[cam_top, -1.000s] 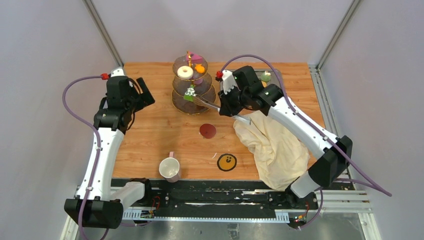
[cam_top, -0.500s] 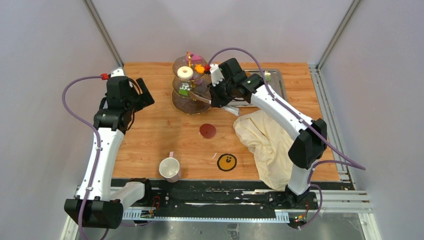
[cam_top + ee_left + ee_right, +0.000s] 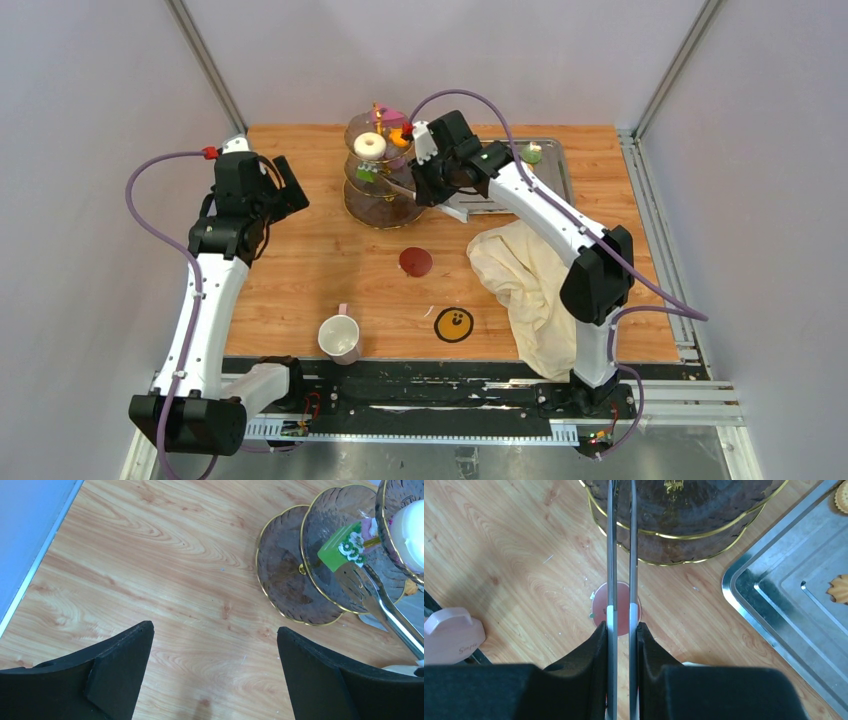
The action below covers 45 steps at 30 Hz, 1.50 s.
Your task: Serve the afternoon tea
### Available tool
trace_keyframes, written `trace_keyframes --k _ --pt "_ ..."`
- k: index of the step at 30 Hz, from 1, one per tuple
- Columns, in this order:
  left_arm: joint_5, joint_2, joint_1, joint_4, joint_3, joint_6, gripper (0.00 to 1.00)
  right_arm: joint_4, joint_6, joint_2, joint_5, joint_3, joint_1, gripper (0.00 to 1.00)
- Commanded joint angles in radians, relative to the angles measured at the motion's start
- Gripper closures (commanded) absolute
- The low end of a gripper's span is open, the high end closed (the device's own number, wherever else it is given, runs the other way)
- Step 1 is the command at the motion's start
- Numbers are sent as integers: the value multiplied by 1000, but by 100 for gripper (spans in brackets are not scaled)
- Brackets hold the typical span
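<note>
My right fingers (image 3: 599, 642) are closed on the handle end of steel tongs (image 3: 611, 555), which reach over to the 3-tier glass stand (image 3: 287, 580) at the far side of the bench (image 3: 300, 260). The tips of the tongs are at a green cake (image 3: 336, 555) on the middle tier; I cannot tell if they pinch it. A white donut (image 3: 370, 145) lies on the tier above. My left fingers (image 3: 288, 188) are wide open above the bench, left of the stand. 1 mug (image 3: 338, 337) stands near the front edge.
</note>
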Motion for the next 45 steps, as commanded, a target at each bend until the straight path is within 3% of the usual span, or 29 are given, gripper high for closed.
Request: trace_keyframes --k 1,4,9,27,36,45 --pt "-10 5 5 14 -1 12 2 39 31 39 14 67 -9 90" --pt "-15 4 5 10 2 17 2 44 35 36 10 63 -9 75" --pt "-11 8 4 13 0 16 2 49 33 22 11 44 -10 66" --pt "10 10 5 24 -3 1 2 46 15 -137 75 -86 -11 63" --pt "7 -8 5 21 0 -2 2 18 -11 -289 134 -223 -31 71" --pt "10 -17 5 26 -13 -3 2 71 30 -516 181 -420 -240 74"
